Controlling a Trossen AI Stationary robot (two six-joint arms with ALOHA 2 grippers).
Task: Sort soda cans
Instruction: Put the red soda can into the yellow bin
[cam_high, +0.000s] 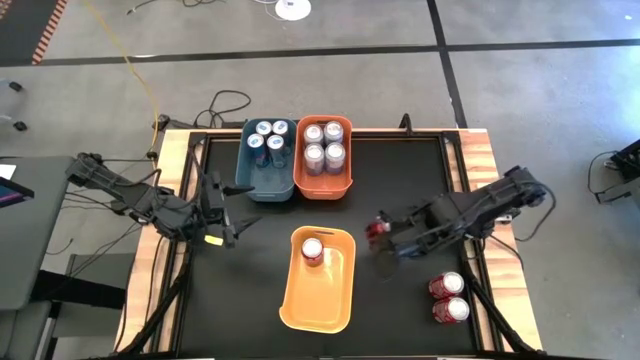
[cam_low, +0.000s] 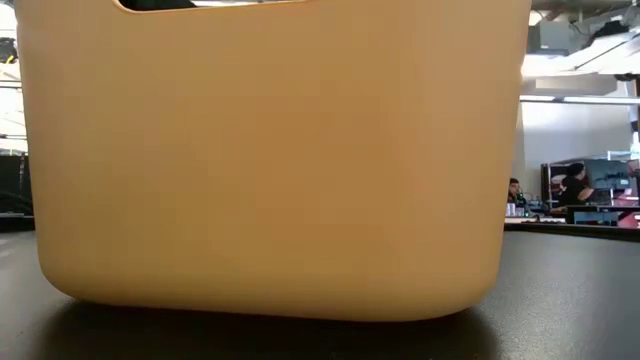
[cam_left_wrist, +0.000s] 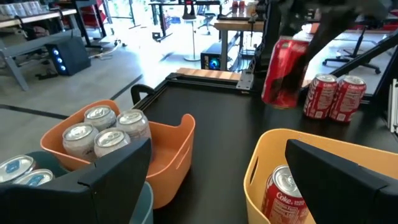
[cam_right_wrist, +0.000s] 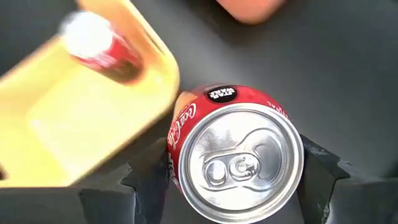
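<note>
**Red can held beside the yellow bin**

Above the black surface, a red can is clamped between the fingers of the right end effector, just right of the yellow bin. In the high view the can is largely covered by the arm and only a red patch is seen. In the left wrist view it is seen clear of the surface, its long axis tilted slightly off vertical, silver top up. The low view is filled almost wholly by the yellow bin's wall, so neither arm is visible there. One red can stands upright inside the yellow bin. Two red cans stand upright near the right edge. Four blue cans are stood in the blue bin and four silver cans in the orange bin. The left end effector is held open left of the yellow bin, grasping nothing.
</note>
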